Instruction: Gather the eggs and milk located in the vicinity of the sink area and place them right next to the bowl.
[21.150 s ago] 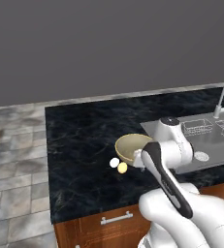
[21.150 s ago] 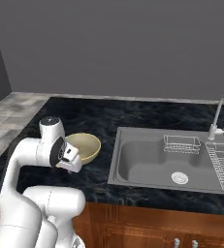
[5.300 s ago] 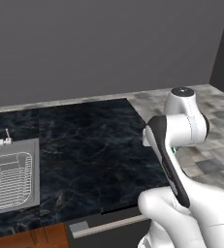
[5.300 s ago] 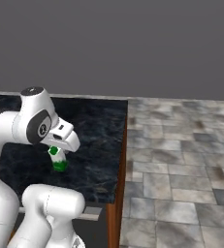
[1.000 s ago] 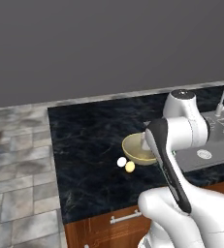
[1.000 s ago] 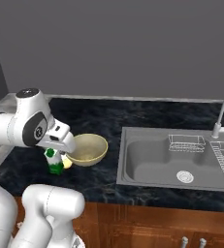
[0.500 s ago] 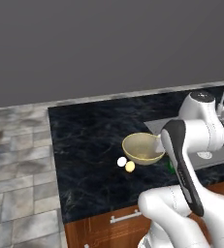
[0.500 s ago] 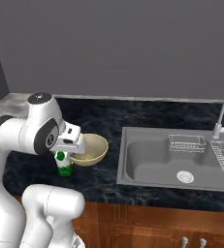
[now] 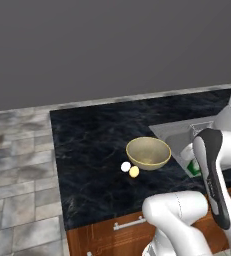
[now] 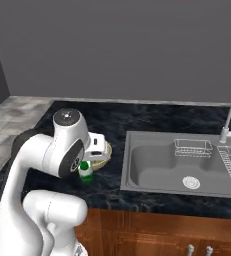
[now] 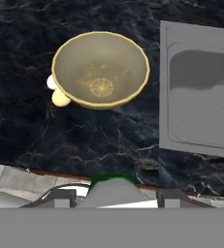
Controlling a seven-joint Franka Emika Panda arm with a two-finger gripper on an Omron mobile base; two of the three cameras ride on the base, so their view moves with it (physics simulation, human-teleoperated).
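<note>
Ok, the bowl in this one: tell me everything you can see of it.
The bowl is round, wide and tan-yellow, with a thin rim and a pale speckled inside; it looks empty. It sits upright on the dark marbled counter, left of the sink. Two eggs, one white and one pale yellow, lie against its outer side.

arm: folded low, elbow raised | hand [image 11: 112, 196]: pointing down, fingers clamped on the milk [image 10: 85, 171]
</note>
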